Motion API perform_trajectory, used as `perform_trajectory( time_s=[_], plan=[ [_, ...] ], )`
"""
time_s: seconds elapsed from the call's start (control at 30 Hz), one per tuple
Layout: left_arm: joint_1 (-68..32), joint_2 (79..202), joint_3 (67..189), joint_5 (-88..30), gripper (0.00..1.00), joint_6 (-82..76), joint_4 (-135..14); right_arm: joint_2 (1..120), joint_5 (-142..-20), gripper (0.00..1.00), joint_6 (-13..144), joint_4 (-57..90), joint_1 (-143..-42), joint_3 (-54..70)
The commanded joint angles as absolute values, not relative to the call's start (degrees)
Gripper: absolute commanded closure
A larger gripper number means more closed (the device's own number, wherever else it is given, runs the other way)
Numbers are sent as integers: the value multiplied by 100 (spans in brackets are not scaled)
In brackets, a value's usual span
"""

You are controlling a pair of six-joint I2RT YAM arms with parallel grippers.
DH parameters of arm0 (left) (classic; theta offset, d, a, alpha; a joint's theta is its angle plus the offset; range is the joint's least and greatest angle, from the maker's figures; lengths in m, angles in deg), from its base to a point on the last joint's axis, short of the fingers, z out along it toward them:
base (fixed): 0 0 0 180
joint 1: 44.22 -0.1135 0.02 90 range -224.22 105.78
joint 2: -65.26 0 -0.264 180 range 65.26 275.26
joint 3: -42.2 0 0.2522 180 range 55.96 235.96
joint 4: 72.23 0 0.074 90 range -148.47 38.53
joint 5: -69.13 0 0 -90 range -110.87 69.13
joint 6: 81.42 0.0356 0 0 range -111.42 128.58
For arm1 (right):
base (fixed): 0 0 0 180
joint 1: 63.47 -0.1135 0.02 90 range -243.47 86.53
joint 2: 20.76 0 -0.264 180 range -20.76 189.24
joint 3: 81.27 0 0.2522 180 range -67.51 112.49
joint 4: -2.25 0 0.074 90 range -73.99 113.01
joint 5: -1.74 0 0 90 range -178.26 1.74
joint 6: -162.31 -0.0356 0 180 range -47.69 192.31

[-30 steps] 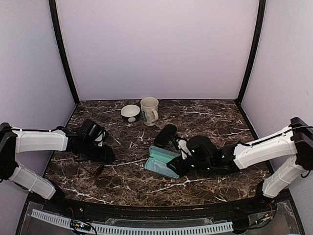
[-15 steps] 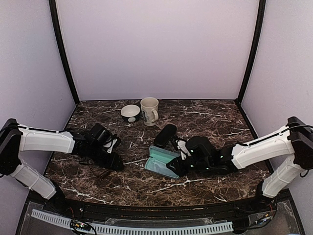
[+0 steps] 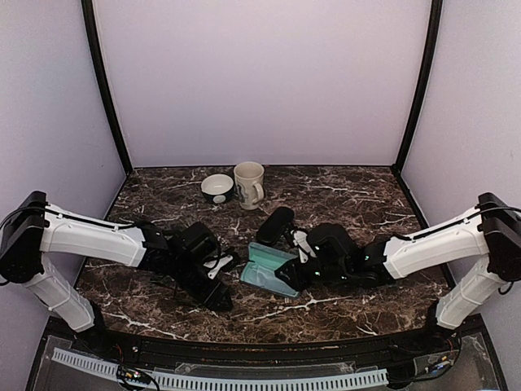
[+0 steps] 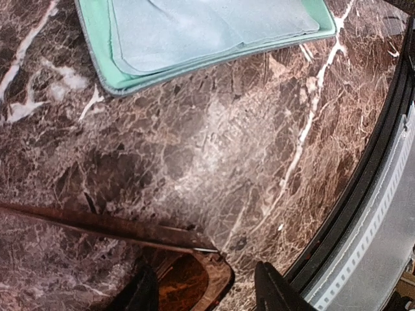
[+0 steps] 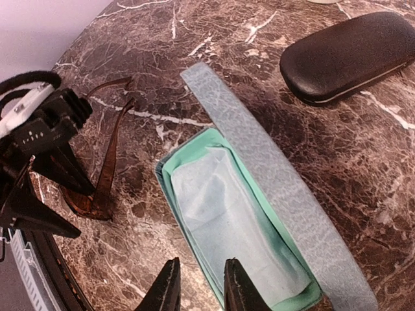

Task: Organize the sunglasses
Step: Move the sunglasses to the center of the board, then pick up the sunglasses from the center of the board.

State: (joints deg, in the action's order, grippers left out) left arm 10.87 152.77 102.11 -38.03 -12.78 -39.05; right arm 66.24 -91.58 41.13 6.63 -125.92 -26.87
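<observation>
At the left, the left pincer (image 3: 220,292) reaches low across the worktop (image 3: 350,199) toward the middle. It appears to pinch the brownish sunglasses (image 4: 188,284) by their front. In the left wrist view a brown lens sits between the two dark fingers, and one thin arm trails off to the side. From the right wrist view both arms of the pair stand unfolded, pointing away from the pincer. Whether the frame touches the marble or hangs just above it, I cannot tell.

Just to the right lies the grey-blue case (image 5: 259,168), its lid swung open. The mint lining is bare except for a pale cloth (image 5: 220,214) lying flat inside. The glasses are near the case's open side but not yet over it.

The right pincer (image 5: 202,285) sits at the near end of the case. Its jaws are narrowly parted and above the rim, and marble shows between one finger and the wall, so no firm clamp is evident. It looks placed to steady the case.

Behind and to the right, the black oblong case (image 5: 353,55) lies closed. I cannot find the black pair of sunglasses in any view.

The step in hand seems to be carrying the brown pair to the open case. The next move calls for lifting the frame over the rim and lining it up with the long axis. The spread arms will probably foul the walls unless they are folded.
</observation>
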Motion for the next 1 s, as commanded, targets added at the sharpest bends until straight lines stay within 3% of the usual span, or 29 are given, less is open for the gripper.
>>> perform_trajectory(
  time_s=[0.0,0.33,0.6,0.97],
  plan=[
    [1132,15018,10457,-3584,47,-1060,-3676,6926,-8890,75,3938,481,-12584,-2298],
    [879,13798,10207,-1798,40,-1497,-3345,7780,-8425,74,3623,546,-12789,-1341],
    [-161,12907,9393,-1786,40,-1837,-3224,8691,-8149,69,3574,1347,-13027,-31],
    [-421,12943,9041,-1890,35,-1945,-3458,9695,-8051,65,3670,2580,-13227,1373]
  ],
)
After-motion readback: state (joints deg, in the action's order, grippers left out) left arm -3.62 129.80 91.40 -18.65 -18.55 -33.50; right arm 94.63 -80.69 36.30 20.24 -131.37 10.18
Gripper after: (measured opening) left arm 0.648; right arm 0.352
